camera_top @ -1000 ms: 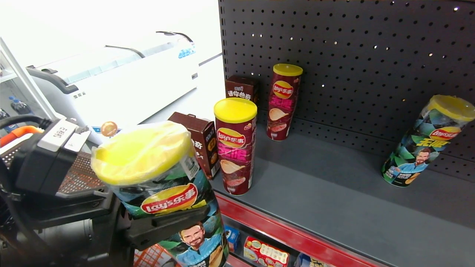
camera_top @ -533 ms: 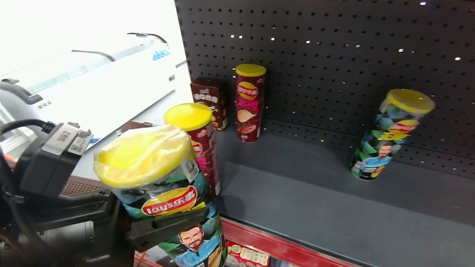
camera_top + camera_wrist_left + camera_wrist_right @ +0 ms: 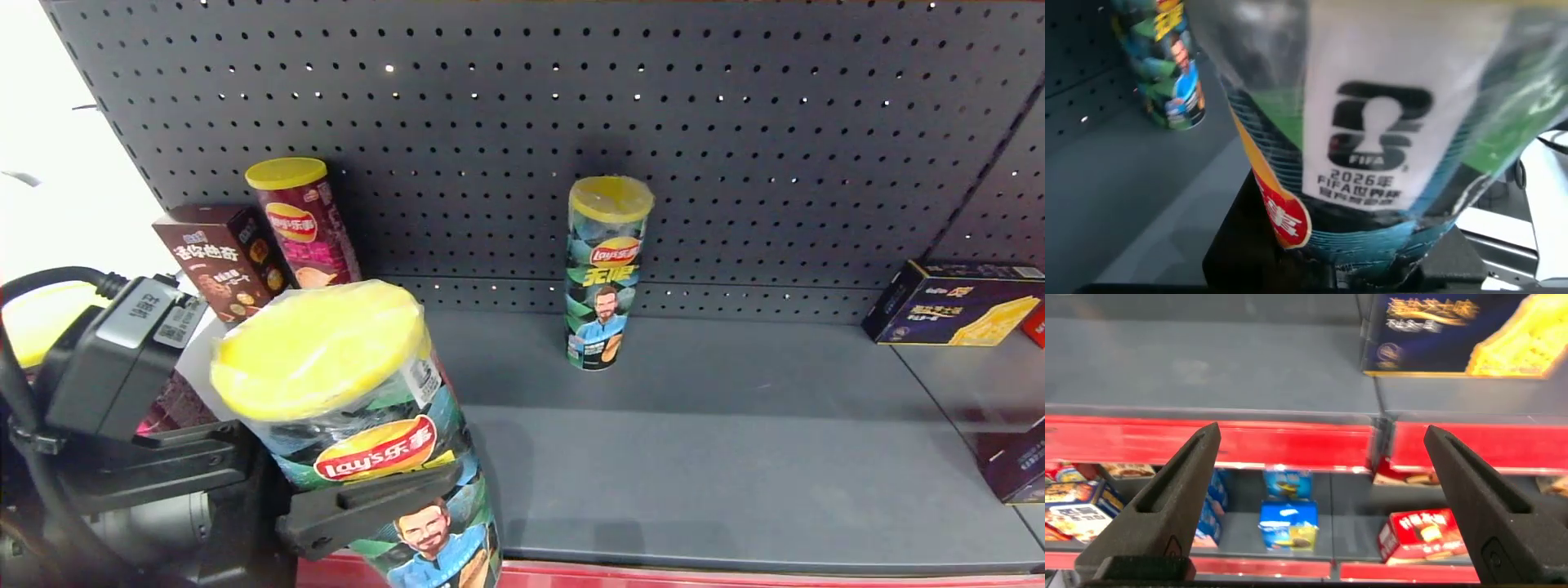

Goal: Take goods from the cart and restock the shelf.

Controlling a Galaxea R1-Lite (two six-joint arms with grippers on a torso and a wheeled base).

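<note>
Chips can (image 3: 320, 353) sits clamped in your left gripper (image 3: 359, 483) at 7 o'clock of the shelf (image 3: 735, 457); your right gripper (image 3: 1323, 441) gapes wide, empty.

Head view swung rightward along the shelf (image 3: 735, 425).

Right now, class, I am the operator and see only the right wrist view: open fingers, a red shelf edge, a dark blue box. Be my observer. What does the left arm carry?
Observer: The left gripper is shut on a green-and-blue chip can with a yellow lid.
Operator: Is one like it on the shelf?
Observer: Yes, a matching can stands upright at the back, by the pegboard.
Operator: What is left of it?
Observer: A maroon can and a brown box, at the shelf's left end.
</note>
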